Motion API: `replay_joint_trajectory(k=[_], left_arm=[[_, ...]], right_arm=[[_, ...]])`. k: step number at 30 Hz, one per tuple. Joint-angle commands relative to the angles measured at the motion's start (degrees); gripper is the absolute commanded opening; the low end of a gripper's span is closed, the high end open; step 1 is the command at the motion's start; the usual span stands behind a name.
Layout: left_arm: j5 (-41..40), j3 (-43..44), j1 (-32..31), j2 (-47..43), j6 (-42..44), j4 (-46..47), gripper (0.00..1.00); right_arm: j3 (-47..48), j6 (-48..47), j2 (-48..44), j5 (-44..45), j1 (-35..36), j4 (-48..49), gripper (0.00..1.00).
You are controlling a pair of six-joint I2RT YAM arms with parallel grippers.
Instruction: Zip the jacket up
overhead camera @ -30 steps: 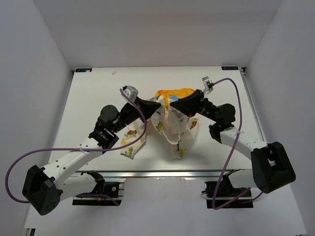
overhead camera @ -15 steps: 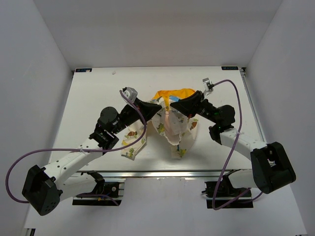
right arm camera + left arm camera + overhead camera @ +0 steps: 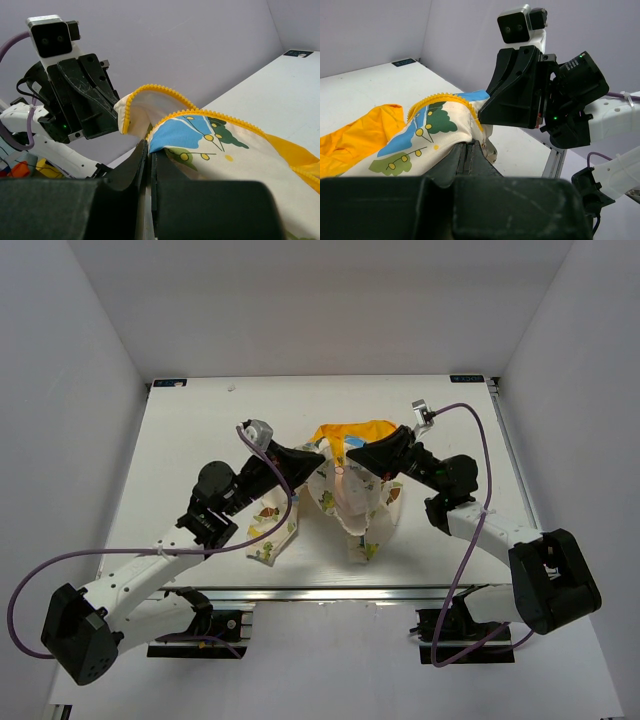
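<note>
The jacket (image 3: 352, 512), cream with cartoon prints and a yellow-orange hood (image 3: 352, 430), lies bunched at the table's middle and is lifted at its front edges. My left gripper (image 3: 318, 453) is shut on one front edge from the left. My right gripper (image 3: 348, 456) is shut on the other edge from the right, the two tips almost meeting. In the left wrist view the pinched fabric (image 3: 435, 125) rises from the left gripper (image 3: 469, 146), edged with yellow zipper teeth (image 3: 445, 97). The right wrist view shows the right gripper (image 3: 149, 146) clamping printed fabric (image 3: 225, 145) beside the zipper teeth (image 3: 165, 89).
The white table (image 3: 180, 440) has walls on three sides. One sleeve (image 3: 270, 532) trails toward the near left, under the left arm. Purple cables loop beside both arms. The two gripper tips sit very close together above the garment.
The left arm's elbow and wrist have shifted slightly to the left. Both grippers stay shut on the jacket's edges, and the right arm has barely moved.
</note>
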Motion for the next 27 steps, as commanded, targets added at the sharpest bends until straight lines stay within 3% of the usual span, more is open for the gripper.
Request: replay_joint_trajectory(k=[1, 27], left_arm=[[-0.41, -0.04, 0.22, -1.75, -0.24, 1.17, 0.00], [3.28, -0.13, 0.22, 2.03, -3.05, 6.35, 0.00]], right_arm=[[-0.09, 1.59, -1.00, -0.75, -0.39, 13.98, 0.00], [-0.36, -0.34, -3.81, 1.19, -0.30, 9.59, 0.00]])
